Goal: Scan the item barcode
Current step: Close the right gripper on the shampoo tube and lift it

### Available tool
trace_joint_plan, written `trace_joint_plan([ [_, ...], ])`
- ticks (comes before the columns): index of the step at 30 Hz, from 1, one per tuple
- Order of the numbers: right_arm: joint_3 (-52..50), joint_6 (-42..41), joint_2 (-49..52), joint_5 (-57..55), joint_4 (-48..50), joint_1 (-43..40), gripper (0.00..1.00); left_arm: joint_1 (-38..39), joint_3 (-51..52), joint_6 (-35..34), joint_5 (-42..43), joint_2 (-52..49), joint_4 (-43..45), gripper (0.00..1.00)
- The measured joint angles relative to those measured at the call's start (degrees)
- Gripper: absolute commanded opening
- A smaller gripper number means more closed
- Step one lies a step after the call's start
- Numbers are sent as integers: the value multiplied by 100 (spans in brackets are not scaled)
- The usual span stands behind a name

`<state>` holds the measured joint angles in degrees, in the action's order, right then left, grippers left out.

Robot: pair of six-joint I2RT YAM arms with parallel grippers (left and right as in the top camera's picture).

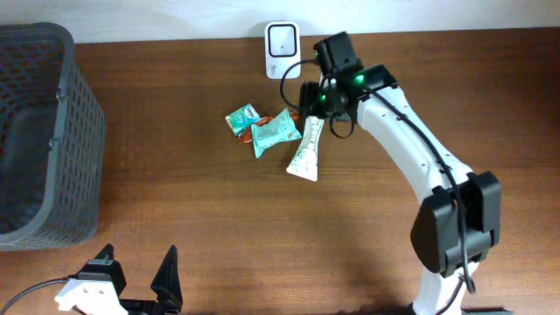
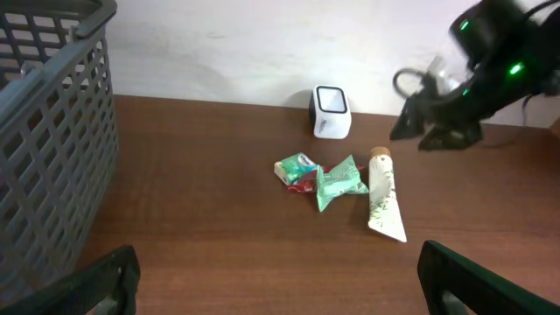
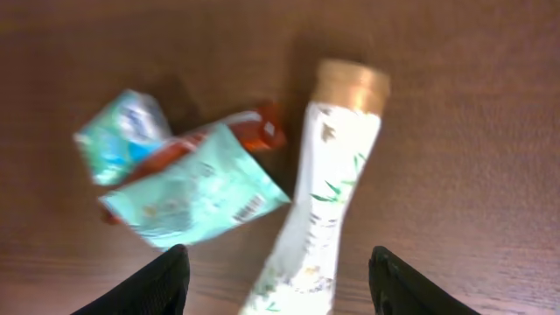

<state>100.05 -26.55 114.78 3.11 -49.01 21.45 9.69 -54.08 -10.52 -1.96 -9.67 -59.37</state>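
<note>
Shop-checkout mock-up: white scanner (image 1: pixel 282 48), grey basket (image 1: pixel 44 131), wooden table (image 1: pixel 219 219).

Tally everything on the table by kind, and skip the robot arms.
Teal packets: 2
Orange packet: 1
White tube: 1
Barcode scanner: 1
Grey basket: 1
Total: 6

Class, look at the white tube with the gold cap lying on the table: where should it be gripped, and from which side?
Likely mid-body on the tube, from straight above, fingers spanning its narrow width. It lies flat on the table, so only its top is open, and the body is fuller there than at the flat crimped end. Mind the teal packet beside it.
</note>
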Motion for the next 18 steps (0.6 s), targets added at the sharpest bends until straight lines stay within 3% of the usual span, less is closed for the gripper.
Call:
trace_joint_plan([
  [7, -247, -61, 789, -229, 24, 2, 63, 0, 0, 0, 0, 0, 0, 99],
  [13, -247, -105, 1056, -219, -22, 2, 40, 0, 0, 0, 0, 0, 0, 99],
  [18, -247, -114, 1154, -160, -17, 17, 41, 0, 0, 0, 0, 0, 0, 99],
])
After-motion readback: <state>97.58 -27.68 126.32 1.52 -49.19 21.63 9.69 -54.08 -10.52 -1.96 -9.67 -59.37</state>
